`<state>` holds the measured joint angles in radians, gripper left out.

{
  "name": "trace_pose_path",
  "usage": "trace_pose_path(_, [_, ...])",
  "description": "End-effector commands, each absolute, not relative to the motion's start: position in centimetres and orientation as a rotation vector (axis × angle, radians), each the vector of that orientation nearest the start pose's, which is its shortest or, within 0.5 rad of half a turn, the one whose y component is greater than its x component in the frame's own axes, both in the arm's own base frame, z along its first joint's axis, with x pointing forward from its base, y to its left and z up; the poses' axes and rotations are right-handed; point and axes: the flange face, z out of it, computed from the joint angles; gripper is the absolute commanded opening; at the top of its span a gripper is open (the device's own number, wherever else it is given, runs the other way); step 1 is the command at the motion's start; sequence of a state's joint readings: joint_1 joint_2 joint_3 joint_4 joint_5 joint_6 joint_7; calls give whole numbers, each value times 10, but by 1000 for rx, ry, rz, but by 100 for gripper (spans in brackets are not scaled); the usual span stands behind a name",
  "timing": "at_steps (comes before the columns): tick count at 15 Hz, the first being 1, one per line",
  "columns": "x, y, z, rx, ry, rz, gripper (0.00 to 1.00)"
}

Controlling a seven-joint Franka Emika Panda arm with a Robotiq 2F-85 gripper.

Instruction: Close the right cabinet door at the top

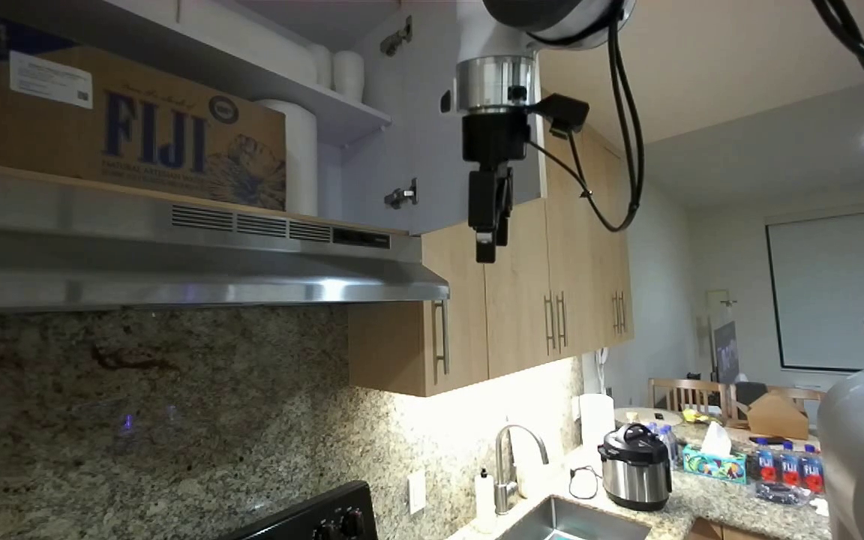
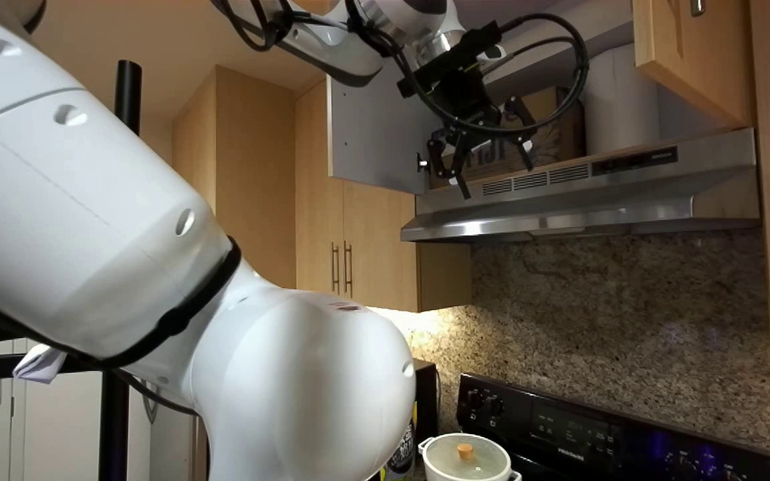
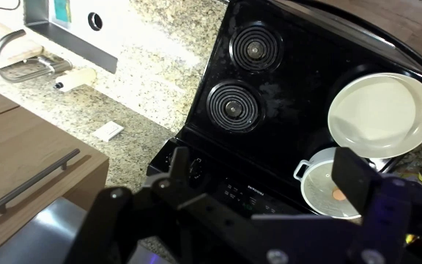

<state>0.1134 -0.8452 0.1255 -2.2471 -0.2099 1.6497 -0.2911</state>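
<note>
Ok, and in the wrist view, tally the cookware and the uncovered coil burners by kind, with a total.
Uncovered coil burners: 2
Open pan: 1
Lidded pot: 1
Total: 4

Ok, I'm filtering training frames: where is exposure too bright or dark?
In the wrist view the sink is blown out around its drain, the gripper nearly black; in both exterior views a hotspot marks the range hood; in an exterior view the backsplash washes out near the faucet, while the right cabinet door shows no glare.
</note>
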Motion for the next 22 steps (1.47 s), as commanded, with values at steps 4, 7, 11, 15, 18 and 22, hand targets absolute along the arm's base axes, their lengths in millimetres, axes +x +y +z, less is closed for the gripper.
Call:
trace_pose_path(4, [254,81,721,-3426,-857,-511,100])
trace_pose_path(7, [235,82,743,-3436,-824,-579,100])
trace_pose_path(11, [206,81,764,-3446,-715,-645,100])
trace_pose_path(15, [177,70,780,-3449,-465,-726,100])
trace_pose_path(18, [151,54,796,-3378,-261,-898,100])
trace_pose_path(22, [123,22,820,-3247,19,-1117,100])
